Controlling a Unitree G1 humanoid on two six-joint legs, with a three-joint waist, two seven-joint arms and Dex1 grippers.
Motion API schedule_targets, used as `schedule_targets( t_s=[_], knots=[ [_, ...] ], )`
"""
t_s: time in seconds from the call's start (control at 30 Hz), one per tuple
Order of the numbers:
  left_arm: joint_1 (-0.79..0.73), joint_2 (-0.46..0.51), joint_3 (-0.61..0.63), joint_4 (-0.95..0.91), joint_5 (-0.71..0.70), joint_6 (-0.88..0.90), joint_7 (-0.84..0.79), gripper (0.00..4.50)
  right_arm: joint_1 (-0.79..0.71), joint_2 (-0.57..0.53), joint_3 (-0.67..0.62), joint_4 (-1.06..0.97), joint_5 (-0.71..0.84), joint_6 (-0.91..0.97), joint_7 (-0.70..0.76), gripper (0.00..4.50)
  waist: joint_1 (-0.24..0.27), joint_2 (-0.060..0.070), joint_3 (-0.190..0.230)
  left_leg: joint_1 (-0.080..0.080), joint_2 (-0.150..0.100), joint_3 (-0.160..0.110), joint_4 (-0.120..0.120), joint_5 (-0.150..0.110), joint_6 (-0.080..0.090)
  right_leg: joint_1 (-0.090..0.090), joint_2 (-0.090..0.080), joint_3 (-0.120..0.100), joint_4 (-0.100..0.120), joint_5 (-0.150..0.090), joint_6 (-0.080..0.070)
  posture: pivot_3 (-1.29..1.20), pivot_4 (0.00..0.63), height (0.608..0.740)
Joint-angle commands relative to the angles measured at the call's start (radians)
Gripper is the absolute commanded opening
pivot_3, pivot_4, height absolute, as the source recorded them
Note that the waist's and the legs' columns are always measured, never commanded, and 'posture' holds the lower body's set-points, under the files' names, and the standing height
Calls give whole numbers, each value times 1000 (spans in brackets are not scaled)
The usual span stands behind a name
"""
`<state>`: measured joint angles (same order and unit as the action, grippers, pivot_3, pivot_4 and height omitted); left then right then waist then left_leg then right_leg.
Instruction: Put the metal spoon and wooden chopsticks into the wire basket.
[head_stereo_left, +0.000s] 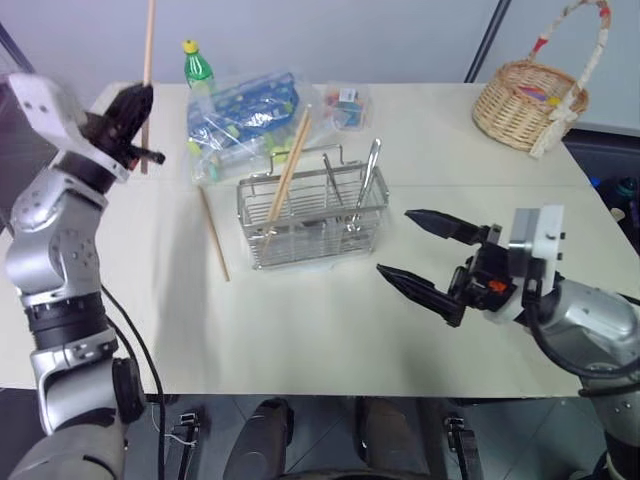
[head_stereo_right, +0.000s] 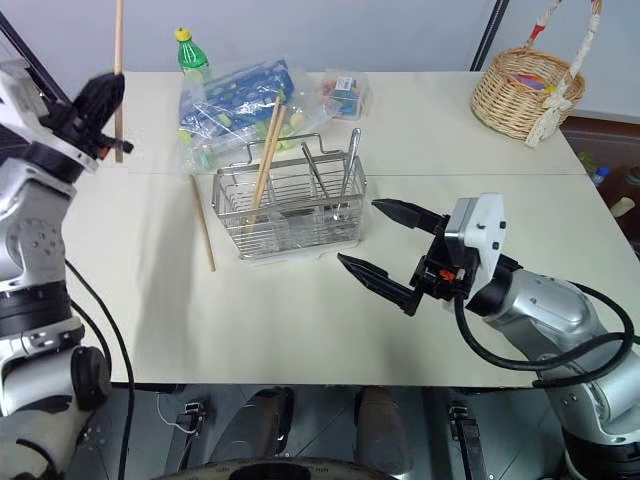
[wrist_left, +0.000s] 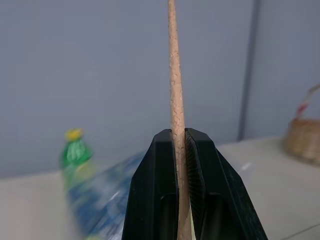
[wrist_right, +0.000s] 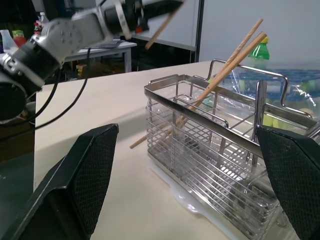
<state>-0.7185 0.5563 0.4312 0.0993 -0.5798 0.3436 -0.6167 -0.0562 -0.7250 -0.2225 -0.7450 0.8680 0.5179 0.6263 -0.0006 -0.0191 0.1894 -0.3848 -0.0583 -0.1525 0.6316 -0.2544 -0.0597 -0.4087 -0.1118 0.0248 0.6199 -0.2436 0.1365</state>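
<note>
Two wooden chopsticks (head_stereo_left: 288, 170) were leaned in the wire basket (head_stereo_left: 312, 215); a third was gripped.

A plain, pencil-thin, light-brown held chopstick (head_stereo_left: 148, 45) was clamped upright in the left claw (head_stereo_left: 128, 112), raised above the tabletop (head_stereo_left: 330, 330). A loose chopstick (head_stereo_left: 213, 233) was left flat just beside the silver mesh basket. The shiny metal spoon (head_stereo_left: 366, 180) was stood inside the basket, handle up. The right claw (head_stereo_left: 425, 255) was held wide open near the basket, gripping nothing.
</note>
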Motion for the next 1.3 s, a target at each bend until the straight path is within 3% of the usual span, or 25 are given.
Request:
schedule_targets(
  t_s=[0.03,0.13,0.57,1.3],
  knots=[
    [-55,-3,17,-1,-112,34,-71,67,-8,5,-8,-38,-1,-16,-8,4500,-7,0,0,0,0,0,0,0,0,0,0,0,0,0,0,0,150,740],
    [-93,-60,-8,-7,-185,76,-83,67,-9,7,-5,-33,-7,-19,-10,4500,-10,0,0,0,0,0,0,0,0,0,0,0,1,0,0,0,150,740],
    [-74,-276,-144,41,-174,38,-140,67,-15,49,35,-22,-77,-37,-33,4500,-12,0,0,1,0,0,1,0,0,0,0,0,3,0,0,0,150,740],
    [56,-304,-153,-55,-200,58,-133,67,-54,96,74,13,-137,-50,-27,4500,-12,0,0,1,0,0,1,0,0,0,0,0,3,0,0,0,150,740]
  ],
)
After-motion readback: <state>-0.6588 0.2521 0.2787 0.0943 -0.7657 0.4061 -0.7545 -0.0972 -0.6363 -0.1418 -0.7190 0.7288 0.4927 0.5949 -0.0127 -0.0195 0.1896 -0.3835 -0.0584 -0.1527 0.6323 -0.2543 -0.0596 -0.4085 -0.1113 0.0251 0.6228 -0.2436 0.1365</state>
